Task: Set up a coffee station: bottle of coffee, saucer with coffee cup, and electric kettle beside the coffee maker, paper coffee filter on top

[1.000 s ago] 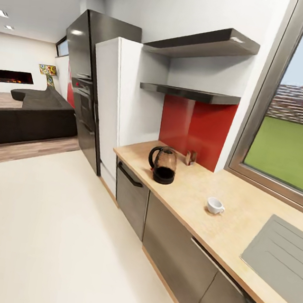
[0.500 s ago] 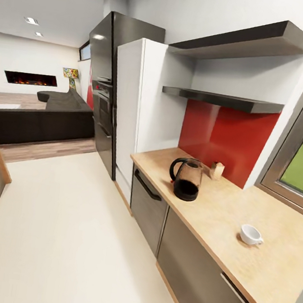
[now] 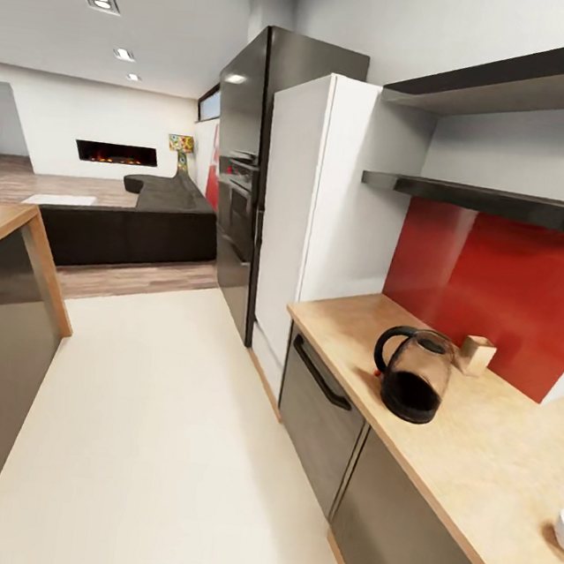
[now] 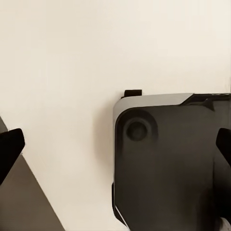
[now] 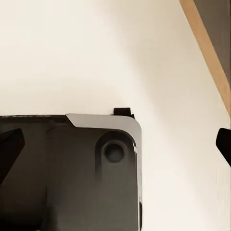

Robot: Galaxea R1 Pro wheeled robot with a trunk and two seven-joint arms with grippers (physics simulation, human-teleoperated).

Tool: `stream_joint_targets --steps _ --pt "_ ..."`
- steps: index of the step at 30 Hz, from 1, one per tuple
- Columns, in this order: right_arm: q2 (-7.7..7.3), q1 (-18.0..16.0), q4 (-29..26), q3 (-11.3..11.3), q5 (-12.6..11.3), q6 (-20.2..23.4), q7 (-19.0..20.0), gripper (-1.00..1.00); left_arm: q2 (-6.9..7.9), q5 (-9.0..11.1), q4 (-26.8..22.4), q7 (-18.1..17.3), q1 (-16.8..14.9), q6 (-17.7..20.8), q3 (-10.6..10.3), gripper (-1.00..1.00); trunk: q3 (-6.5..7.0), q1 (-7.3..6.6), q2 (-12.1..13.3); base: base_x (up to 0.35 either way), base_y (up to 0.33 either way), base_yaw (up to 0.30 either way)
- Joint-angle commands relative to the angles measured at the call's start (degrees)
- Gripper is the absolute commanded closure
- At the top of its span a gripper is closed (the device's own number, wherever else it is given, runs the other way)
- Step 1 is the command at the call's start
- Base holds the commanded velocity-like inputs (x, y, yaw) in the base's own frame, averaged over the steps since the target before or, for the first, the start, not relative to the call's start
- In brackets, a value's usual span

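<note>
The electric kettle [image 3: 413, 375] stands upright on the kitchen countertop [image 3: 490, 461], near a small tan block [image 3: 476, 354], possibly wooden, by the red backsplash [image 3: 504, 289]. Both grippers hang over the cream floor [image 3: 154, 443], jaws spread wide, holding nothing.

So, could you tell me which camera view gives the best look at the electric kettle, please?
The head view: the electric kettle stands upright on the kitchen countertop, whole and unobstructed, handle toward the fridge. Both wrist views look down at pale floor and the robot's dark base, so they offer nothing of the kettle.
</note>
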Motion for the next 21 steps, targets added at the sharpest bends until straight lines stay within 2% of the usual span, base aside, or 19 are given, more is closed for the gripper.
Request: stream_joint_targets --steps 1,6,21 --pt "-0.03 0.0 0.0 0.1 -0.4 -0.2 0.3 -1.00 -0.02 0.4 0.1 0.2 -0.1 -0.2 -0.5 -1.00 -0.12 0.06 -0.1 0.285 0.230 0.278" --pt "-0.03 0.0 0.0 0.1 -0.4 -0.2 0.3 -1.00 -0.02 0.4 0.1 0.2 -0.1 -0.2 -0.5 -1.00 -0.12 0.06 -0.1 0.282 0.234 0.208" --pt "-0.03 0.0 0.0 0.1 -0.4 -0.2 0.3 -1.00 -0.02 0.4 0.3 0.2 0.0 -0.2 -0.5 -1.00 -0.12 0.06 -0.1 0.290 0.211 0.005"
